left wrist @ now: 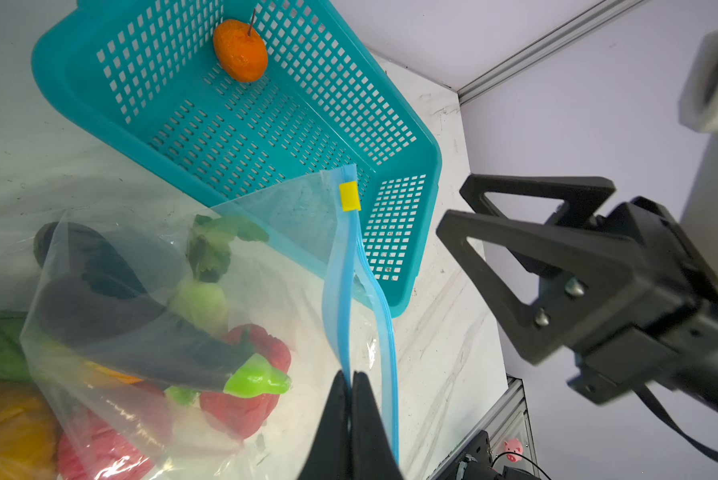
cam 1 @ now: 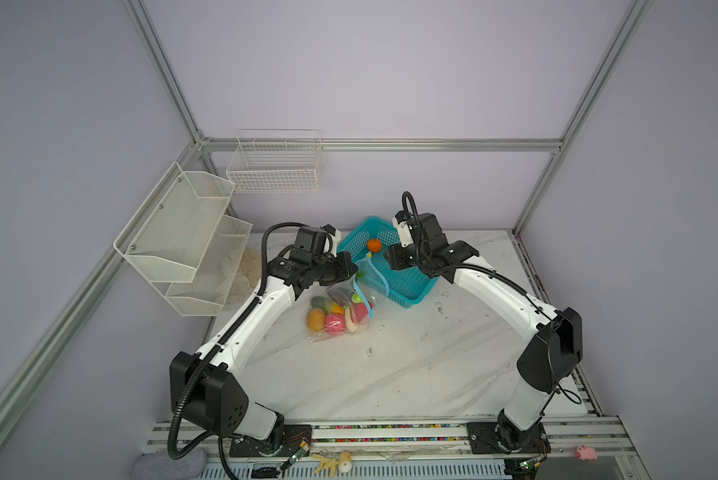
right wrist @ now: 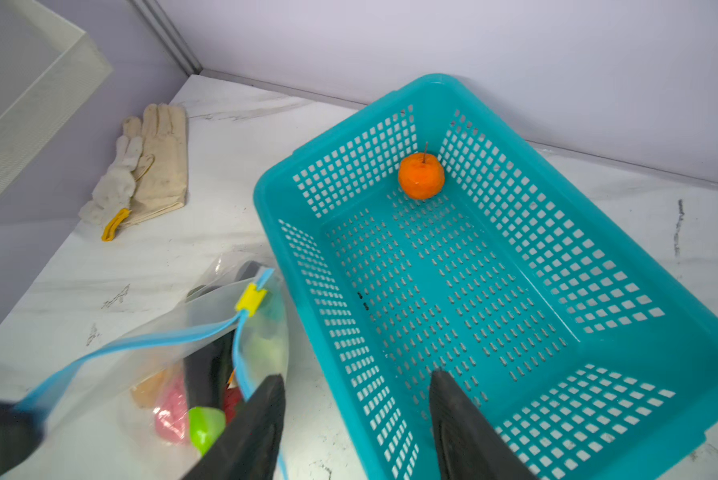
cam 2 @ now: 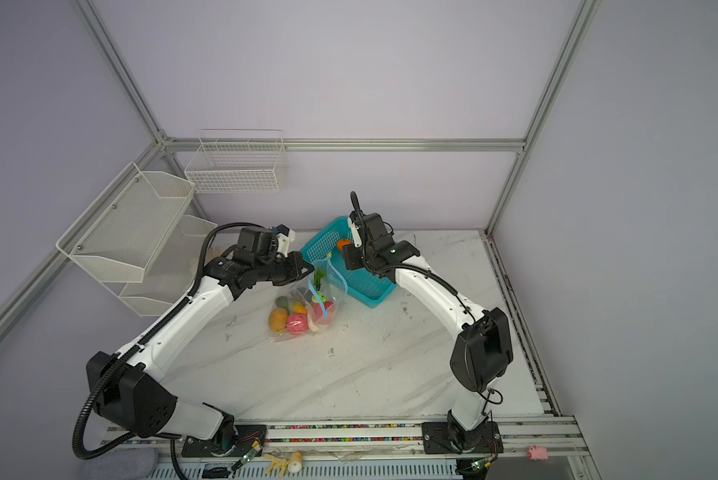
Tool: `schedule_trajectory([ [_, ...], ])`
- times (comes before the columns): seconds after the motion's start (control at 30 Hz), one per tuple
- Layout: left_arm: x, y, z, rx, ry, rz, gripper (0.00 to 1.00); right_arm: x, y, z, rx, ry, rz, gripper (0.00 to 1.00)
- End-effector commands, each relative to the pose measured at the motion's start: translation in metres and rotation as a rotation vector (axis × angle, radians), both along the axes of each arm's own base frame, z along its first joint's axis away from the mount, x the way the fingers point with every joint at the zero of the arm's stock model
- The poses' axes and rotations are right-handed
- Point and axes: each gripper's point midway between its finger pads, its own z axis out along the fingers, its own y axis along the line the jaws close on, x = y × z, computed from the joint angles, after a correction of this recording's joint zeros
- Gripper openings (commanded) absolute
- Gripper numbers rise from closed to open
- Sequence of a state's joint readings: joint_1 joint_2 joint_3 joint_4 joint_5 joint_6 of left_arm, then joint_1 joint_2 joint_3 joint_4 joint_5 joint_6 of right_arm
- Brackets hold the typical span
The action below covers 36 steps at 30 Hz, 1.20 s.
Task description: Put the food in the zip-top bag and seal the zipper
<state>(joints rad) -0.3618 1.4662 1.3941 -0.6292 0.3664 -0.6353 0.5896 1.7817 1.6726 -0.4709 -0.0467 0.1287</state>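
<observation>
On the table (cam 1: 390, 374), on the near side of the teal basket (right wrist: 266, 199), the zip-top bag (left wrist: 282, 232) lies with most of the food (cam 1: 333, 323) inside: yellow-orange, pink, red, green and dark purple pieces. Its mouth rises beside the basket's near wall. My left hand (left wrist: 351, 399) is clenched on one side of the zipper (left wrist: 345, 291), and the yellow slider (left wrist: 349, 196) sits at the end nearest the basket. The two blue strips stand wide apart.

My right hand (right wrist: 355, 378) hangs over the basket's near end, released, with nothing between its jaws. At the basket's far end sits one orange fruit (right wrist: 421, 176), the only piece I see outside the bag.

I judge this the last pick. I need to reach to the far end, close on the round fruit and carry it back over the near wall. Then I drop it through that wide mouth.
</observation>
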Motion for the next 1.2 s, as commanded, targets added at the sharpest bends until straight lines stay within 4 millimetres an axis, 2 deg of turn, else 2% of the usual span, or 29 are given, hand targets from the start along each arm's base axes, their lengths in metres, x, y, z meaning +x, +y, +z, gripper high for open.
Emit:
schedule_trajectory([
  [0.0,-0.002,0.007,0.012,-0.007,-0.048,0.011,0.00,0.023,-0.002,-0.017,0.001,-0.017,-0.031,0.59],
  [0.17,0.000,0.011,0.012,-0.001,-0.045,0.016,0.00,0.047,-0.004,-0.047,-0.092,-0.025,-0.058,0.59],
  [0.3,0.004,0.013,0.013,0.001,-0.045,0.020,0.00,0.062,0.003,-0.066,-0.120,-0.014,-0.049,0.60],
  [0.6,0.005,0.012,0.005,0.002,-0.020,0.015,0.00,0.094,0.015,-0.091,-0.160,-0.077,-0.030,0.61],
  [0.9,0.004,0.015,0.003,0.010,-0.010,0.029,0.00,0.124,0.028,-0.134,-0.179,-0.082,0.020,0.70],
  [1.17,0.005,0.017,0.004,0.013,-0.006,0.042,0.00,0.151,0.042,-0.145,-0.155,-0.101,0.023,0.74],
])
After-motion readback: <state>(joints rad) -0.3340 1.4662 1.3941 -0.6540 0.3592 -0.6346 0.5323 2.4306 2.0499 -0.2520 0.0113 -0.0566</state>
